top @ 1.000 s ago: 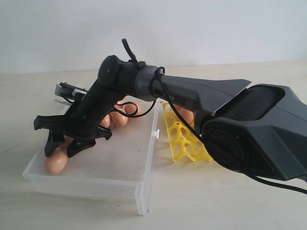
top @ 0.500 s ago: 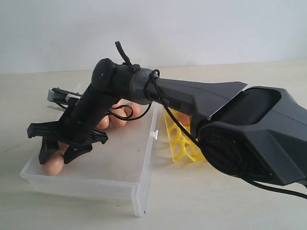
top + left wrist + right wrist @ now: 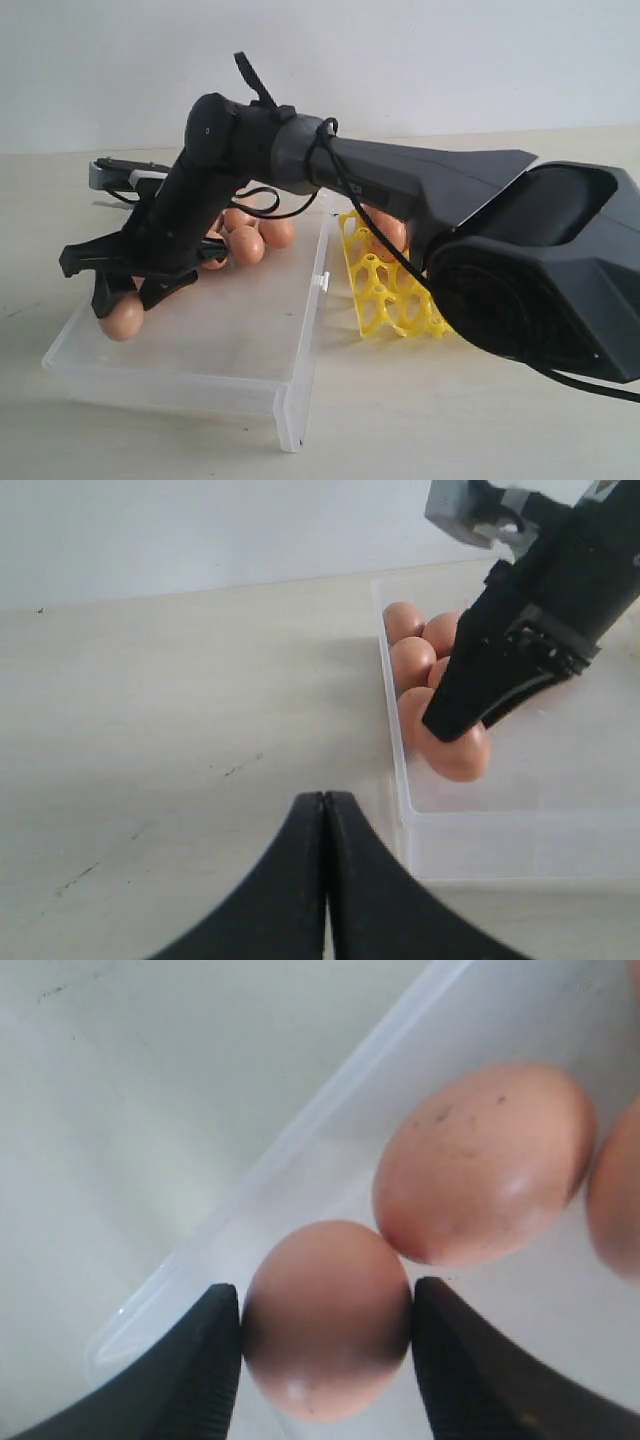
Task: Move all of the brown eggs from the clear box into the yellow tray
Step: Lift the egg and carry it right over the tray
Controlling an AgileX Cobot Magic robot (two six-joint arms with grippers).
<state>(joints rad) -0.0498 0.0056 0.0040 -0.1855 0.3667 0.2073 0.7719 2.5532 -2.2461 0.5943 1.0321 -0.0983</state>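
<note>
Right claw lifted slightly, clamping brown egg, arm bent down across clear box, left claw closed

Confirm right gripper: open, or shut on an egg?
The right gripper is shut on an egg: both fingers press its sides, at the box corner.

The clear box lies flat on the table, a shallow transparent rectangle with a small white clasp on its long right edge. A cluster of matte orange-brown eggs sits at its far end, touching one another. A single brown egg is at the near left corner, pinched between the right gripper fingers. The yellow tray, a bright openwork grid, stands just beside the clasp edge, with two eggs showing at its top.
</note>
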